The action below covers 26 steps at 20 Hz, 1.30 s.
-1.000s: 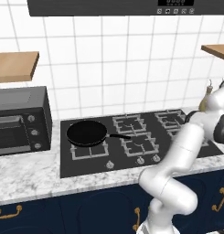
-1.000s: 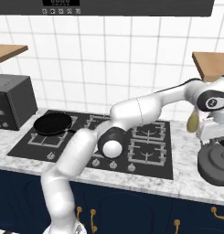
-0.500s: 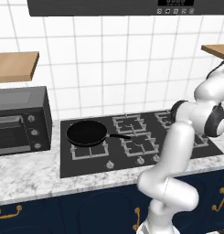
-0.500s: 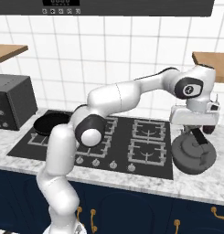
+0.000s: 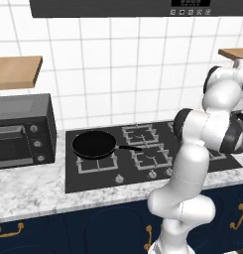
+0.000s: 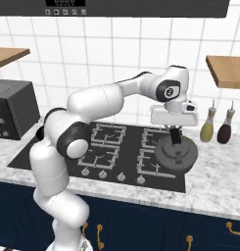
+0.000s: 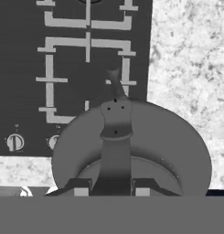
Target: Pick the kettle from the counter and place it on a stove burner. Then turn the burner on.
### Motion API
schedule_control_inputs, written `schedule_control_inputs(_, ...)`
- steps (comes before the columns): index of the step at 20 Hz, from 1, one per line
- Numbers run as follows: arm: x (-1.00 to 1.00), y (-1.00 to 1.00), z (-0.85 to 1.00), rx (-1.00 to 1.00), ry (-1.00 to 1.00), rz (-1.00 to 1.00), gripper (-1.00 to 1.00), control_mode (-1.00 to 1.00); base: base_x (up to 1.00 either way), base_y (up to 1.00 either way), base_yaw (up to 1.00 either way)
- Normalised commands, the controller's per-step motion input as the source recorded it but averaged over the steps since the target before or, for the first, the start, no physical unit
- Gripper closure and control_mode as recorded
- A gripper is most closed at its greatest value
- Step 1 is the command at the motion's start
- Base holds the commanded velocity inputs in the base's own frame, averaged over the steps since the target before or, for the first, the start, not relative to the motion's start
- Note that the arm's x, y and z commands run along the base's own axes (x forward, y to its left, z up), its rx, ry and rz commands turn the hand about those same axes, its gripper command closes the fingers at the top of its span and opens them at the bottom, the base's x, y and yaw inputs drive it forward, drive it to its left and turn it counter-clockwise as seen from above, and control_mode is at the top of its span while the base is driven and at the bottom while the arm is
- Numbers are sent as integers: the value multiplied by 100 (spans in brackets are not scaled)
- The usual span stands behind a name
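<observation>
**A:** Kettle (image 6: 176,153): item one. We list it as squat, grey, hanging under the gripper (image 6: 176,138) above the right edge of the cooktop (image 6: 53,154), partly over the black glass and partly over the counter (image 6: 217,171). It looks clear of both surfaces, though we cannot measure the gap.

**B:** Grip entry?

**A:** Jaws clenched on the kettle's handle (image 7: 115,137), which runs straight up the middle of the hand view between the two fingertips (image 7: 82,187). We see the kettle (image 7: 131,151) from above there, its handle's long axis pointing away from the wrist toward the grates.

**B:** Relation that governs the coming move?

**A:** Nearest stove burner (image 7: 88,77): it lies ahead of the kettle in the hand view. In the right base view that is the front right grate (image 6: 152,162), just to the left of the load. We judge a short carry leftward over the glass, then a lowering, should centre it. Only one arm is in play.

**B:** Differences between views?

**A:** Right base view gives the kettle's height and two bottles (image 6: 207,128) standing close on its right, a hazard if it swings that way. Hand view gives the overlap of kettle rim and cooktop edge, plus the knobs (image 7: 13,142) beside it. Left base view adds the frying pan (image 5: 94,144) on the far left burner and the oven (image 5: 21,130) beyond; there the arm covers the kettle.
</observation>
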Motion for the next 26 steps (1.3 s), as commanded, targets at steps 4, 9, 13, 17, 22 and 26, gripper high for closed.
schedule_control_inputs(4,66,48,0,0,0,-9,100,-100,0,0,0)
schedule_control_inputs(9,78,13,10,0,7,-9,100,-100,0,0,0)
schedule_control_inputs(13,54,0,2,6,4,-5,100,-100,0,0,0)
schedule_control_inputs(17,56,0,-1,13,0,-2,100,-100,0,0,0)
schedule_control_inputs(22,36,-1,-20,4,6,0,100,-100,0,0,0)
schedule_control_inputs(26,12,0,-29,0,11,0,100,-100,0,0,0)
